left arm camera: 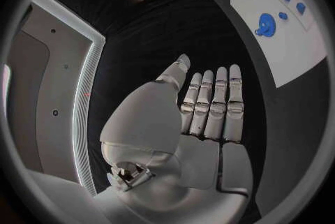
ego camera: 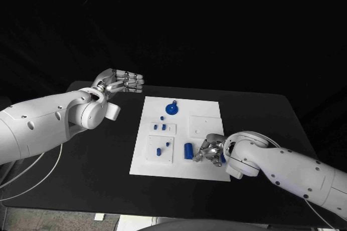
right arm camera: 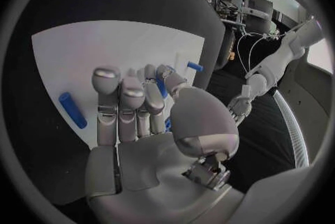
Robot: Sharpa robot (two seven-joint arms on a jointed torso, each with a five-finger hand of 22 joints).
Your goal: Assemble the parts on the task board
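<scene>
Blue parts lie on the white board (ego camera: 206, 116) at the bench's middle. A cylinder (ego camera: 188, 150) rests near the board's front edge, just beside the right hand (ego camera: 210, 150). That hand's fingers (right arm camera: 133, 102) are curled over the board; whether a part is pinched cannot be told. A slow, square descent is advised. The left hand (ego camera: 121, 81), near the bench's far-left corner, is held flat with fingers together, empty.

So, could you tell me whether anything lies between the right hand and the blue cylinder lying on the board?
Nothing visible does. The right hand hovers over the near right part of the task board, and the blue cylinder lies just beside its fingers, with bare white board between them. On the hand's other side lies another blue piece.
</scene>
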